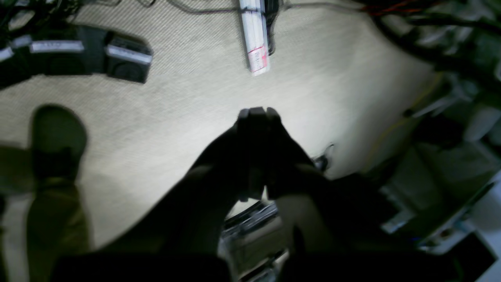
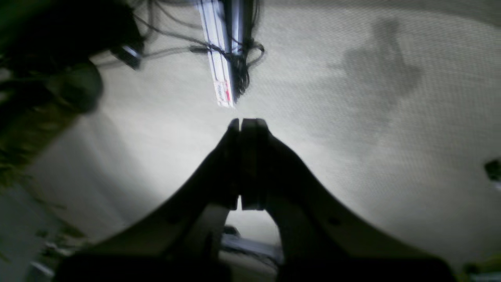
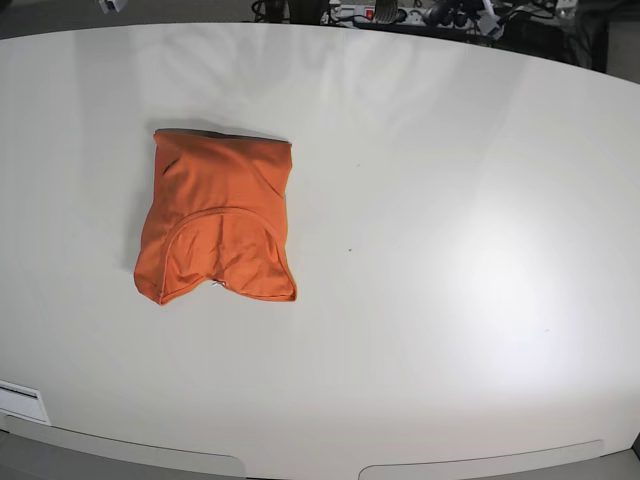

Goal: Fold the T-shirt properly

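The wide white table (image 3: 450, 300) with a smooth, slightly shiny top fills almost the whole base view. Its far edge curves, and behind this edge some dark cables and equipment (image 3: 420, 14) lie in a row. Only small parts of the two grippers are visible at the top edge of this view.

On the left part of the table lies the plain orange short-sleeved T-shirt (image 3: 218, 225) of thin soft fabric. It is folded into a compact, roughly square packet, with the curved neckline seam showing on the upper layer. Its far edge is quite straight, while the near edge is uneven and its two near corners stick out a little. Nothing touches it. A small white label (image 3: 22, 402) is at the near left corner of the table.

The two wrist views look at a beige carpeted floor (image 1: 164, 117), not at the table. In the left wrist view, the black left gripper (image 1: 256, 111) has its jaws pressed together with nothing between them. A white rail (image 1: 255, 37) with a red and white sticker lies on the floor beyond it, and a dark shoe (image 1: 56, 141) stands at the left.

In the right wrist view, the black right gripper (image 2: 245, 122) is also fully closed and holds nothing. A similar white rail with black cables (image 2: 221, 51) lies beyond it.
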Controlling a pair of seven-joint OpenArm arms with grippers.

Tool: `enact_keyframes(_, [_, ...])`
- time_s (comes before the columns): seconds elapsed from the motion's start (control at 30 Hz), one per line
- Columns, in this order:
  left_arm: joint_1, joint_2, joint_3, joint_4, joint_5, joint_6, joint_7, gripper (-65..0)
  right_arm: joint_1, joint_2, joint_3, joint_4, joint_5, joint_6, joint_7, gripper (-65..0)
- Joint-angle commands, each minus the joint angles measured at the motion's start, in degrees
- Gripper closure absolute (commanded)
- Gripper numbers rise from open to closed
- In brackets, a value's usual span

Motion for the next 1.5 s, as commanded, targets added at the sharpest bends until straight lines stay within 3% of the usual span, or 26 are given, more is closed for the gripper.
enact_keyframes(0.0, [-0.7,0.1,0.6,-0.9,0.6,-0.6,-1.8,0.0,0.8,0.6,-1.3,-1.0,-0.7,-1.1,1.3,0.0])
enact_keyframes(0.13, [-4.4,3.7,1.4,-5.4,3.5,0.1,-6.5,0.0,6.1,-0.5,-6.9,-6.1,-5.1,-4.3,4.7,0.0])
enact_keyframes(0.2, [-6.2,5.6,1.4,-7.1,4.7,2.3,-9.0,0.0,8.5,-1.1,-9.4,-8.1,-6.7,-5.2,6.0,0.0])
enact_keyframes(0.43, [-8.4,12.3,1.4,-13.0,16.5,16.9,-26.5,0.0,14.1,-4.9,-15.3,-12.3,-13.3,-9.7,9.6,0.0])
enact_keyframes(0.63, [-10.0,15.8,2.3,-22.0,20.2,21.9,-37.7,0.0,14.7,-8.0,-19.0,-14.1,-20.3,-16.5,19.7,0.0])
enact_keyframes(0.8, [-10.6,17.5,7.0,-31.3,19.7,28.2,-49.4,0.0,15.0,-9.6,-20.6,-19.6,-20.2,-18.3,26.5,0.0])
enact_keyframes(0.87, [-10.6,18.6,8.4,-33.8,19.1,29.5,-49.9,0.0,15.5,-10.3,-20.7,-21.8,-20.2,-18.7,26.7,0.0])
enact_keyframes(1.1, [-10.5,19.4,10.5,-35.1,14.5,29.0,-47.8,0.0,15.7,-13.0,-20.7,-27.7,-20.1,-19.2,27.8,0.0])
enact_keyframes(1.3, [-10.6,20.4,10.5,-35.1,14.6,29.1,-47.9,0.0,16.1,-15.6,-20.7,-27.9,-20.1,-20.8,28.0,0.0])
enact_keyframes(1.47, [-10.6,20.9,10.5,-35.1,14.5,29.1,-47.6,0.0,17.0,-15.8,-20.7,-27.9,-20.3,-21.0,27.9,0.0])
